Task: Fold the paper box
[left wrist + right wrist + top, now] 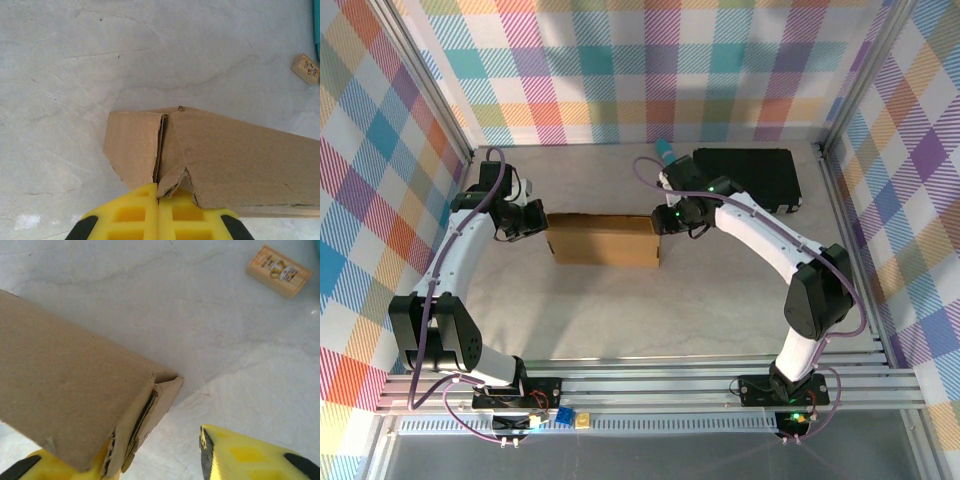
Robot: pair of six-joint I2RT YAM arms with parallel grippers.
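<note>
While shut, paper box [605, 240] on table [620, 315]

Both arms look alike from here: the left arm [455, 255] and right arm [760, 232] have smooth white shells between chunky black joint housings, and a thin purple cable loops loosely along each. Small green lights glow at the right arm's wrist and base. The left gripper [159, 196] and right gripper [120, 450] carry bright yellow fingers [131, 215] with recessed rectangular pockets and black outer patches.
</note>
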